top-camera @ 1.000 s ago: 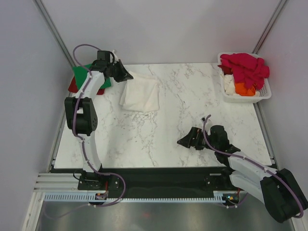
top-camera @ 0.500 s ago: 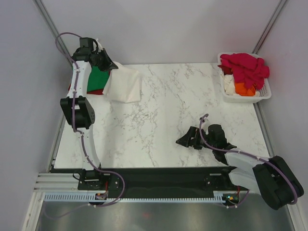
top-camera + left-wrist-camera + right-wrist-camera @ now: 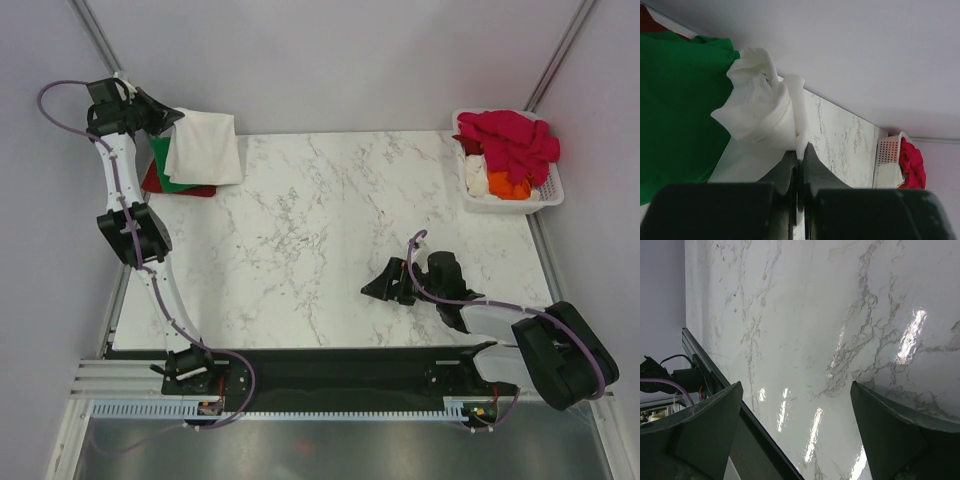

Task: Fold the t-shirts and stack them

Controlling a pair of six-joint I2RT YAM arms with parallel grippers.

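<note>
My left gripper (image 3: 172, 120) is shut on an edge of the folded white t-shirt (image 3: 206, 148), which hangs at the table's far left corner. The cloth partly covers the green t-shirt (image 3: 161, 163) lying on a red one (image 3: 153, 181). In the left wrist view the white t-shirt (image 3: 760, 110) bunches in front of my closed gripper (image 3: 801, 154), beside the green t-shirt (image 3: 680, 100). My right gripper (image 3: 373, 289) is open low over bare marble near the front right; the right wrist view shows nothing between its fingers (image 3: 705, 425).
A white slatted basket (image 3: 545, 195) stands at the back right corner, holding magenta t-shirts (image 3: 508, 140), an orange one (image 3: 512, 185) and some white cloth (image 3: 477, 176). Grey walls close in at the left and back. The marble table (image 3: 320, 230) spans the middle.
The left arm has swung left and back, carrying the white t-shirt off the table's back-left area to over the green and red t-shirts. The right arm has drawn slightly left.
</note>
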